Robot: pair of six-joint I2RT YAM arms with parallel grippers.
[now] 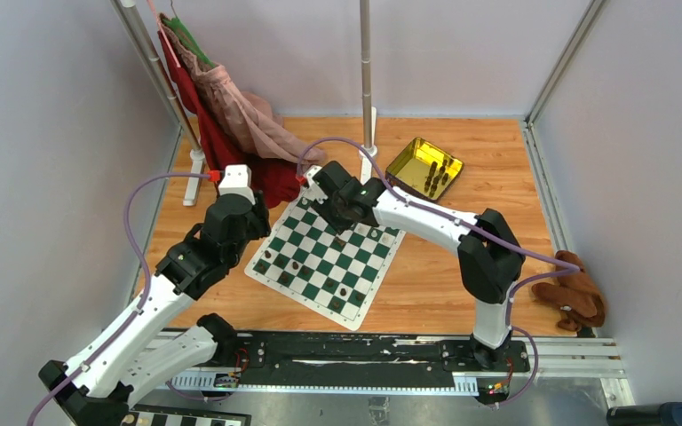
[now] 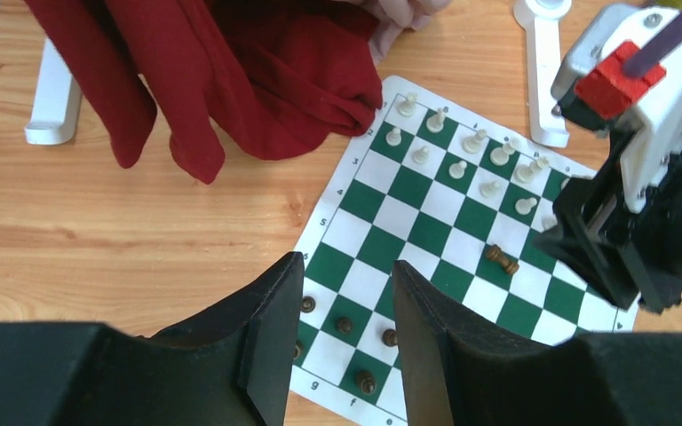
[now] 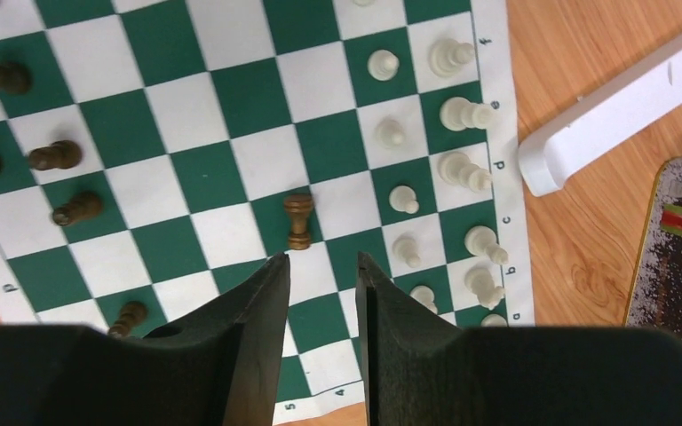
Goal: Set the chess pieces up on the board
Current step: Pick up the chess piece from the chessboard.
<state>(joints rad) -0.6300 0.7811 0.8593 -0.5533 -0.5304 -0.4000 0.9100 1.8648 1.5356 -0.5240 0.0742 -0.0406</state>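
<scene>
Chess pieces are seen in two groups on the board [image 1: 324,253], a green and white mat laid askew at the middle of the desk [image 1: 462,293]. Cream pieces [image 3: 457,115] are lined up in two rows along the board edge turned toward the far right corner of the desk. Dark pieces [image 3: 53,155] are scattered along the opposite edge, toward the near left corner. One toppled dark piece [image 3: 298,222] is laid on its side near the middle of the board.

The right pincer [image 3: 321,259] is held over the board with its fingers spread by a narrow gap. Nothing is gripped, and the toppled dark piece lies just beyond the fingertips. The left pincer [image 2: 348,266] is held over the dark side of the board, spread and empty.

A yellow tray [image 1: 413,160] is placed toward the far right corner of the desk, apart from the board, with several dark figures [image 1: 435,177] inside. A red cloth [image 2: 231,71] is hung at the far left, its lower folds at the board's corner; contact cannot be told. A brown plush toy [image 1: 577,297] is seen at the right edge.
</scene>
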